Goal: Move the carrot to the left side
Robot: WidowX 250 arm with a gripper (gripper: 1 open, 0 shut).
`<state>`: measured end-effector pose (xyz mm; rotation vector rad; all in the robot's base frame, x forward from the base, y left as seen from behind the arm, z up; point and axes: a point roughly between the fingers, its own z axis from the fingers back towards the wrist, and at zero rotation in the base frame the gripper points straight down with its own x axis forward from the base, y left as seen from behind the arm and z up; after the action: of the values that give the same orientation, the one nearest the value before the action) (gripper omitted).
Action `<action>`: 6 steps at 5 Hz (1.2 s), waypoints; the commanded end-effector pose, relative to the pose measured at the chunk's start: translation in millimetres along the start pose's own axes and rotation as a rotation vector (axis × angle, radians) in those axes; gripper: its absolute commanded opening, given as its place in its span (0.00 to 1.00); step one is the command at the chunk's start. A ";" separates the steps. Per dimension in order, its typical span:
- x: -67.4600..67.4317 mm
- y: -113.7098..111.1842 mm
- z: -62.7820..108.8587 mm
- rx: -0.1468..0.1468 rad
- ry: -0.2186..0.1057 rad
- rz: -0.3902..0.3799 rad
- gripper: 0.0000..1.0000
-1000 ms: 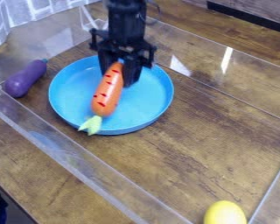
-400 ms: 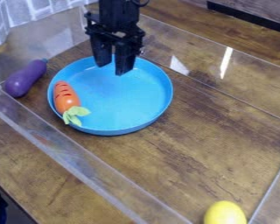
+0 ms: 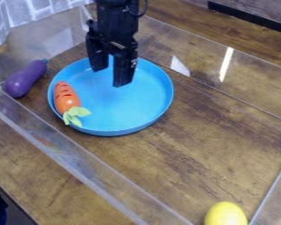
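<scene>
The small orange carrot with dark ridges lies at the left edge of the blue plate, its pale green leafy tip pointing toward the front. My black gripper hangs over the back part of the plate, to the right of and behind the carrot. Its fingers stand apart with nothing between them, and it does not touch the carrot.
A purple eggplant lies on the wooden table left of the plate. A yellow lemon-like object sits at the front right edge. Clear plastic walls stand around the work area.
A second ago the gripper held the carrot over the plate's middle. The carrot now lies free at the plate's left edge, and the gripper has risen and opened.
</scene>
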<state>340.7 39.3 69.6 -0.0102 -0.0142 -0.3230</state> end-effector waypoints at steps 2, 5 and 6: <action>-8.0 26.1 12.7 0.059 -0.047 -0.095 1.00; -10.5 26.2 -2.2 0.073 -0.011 -0.220 1.00; -8.8 26.3 -0.1 0.077 -0.003 -0.221 1.00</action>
<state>332.8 68.4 55.3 0.0468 0.0115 -0.5325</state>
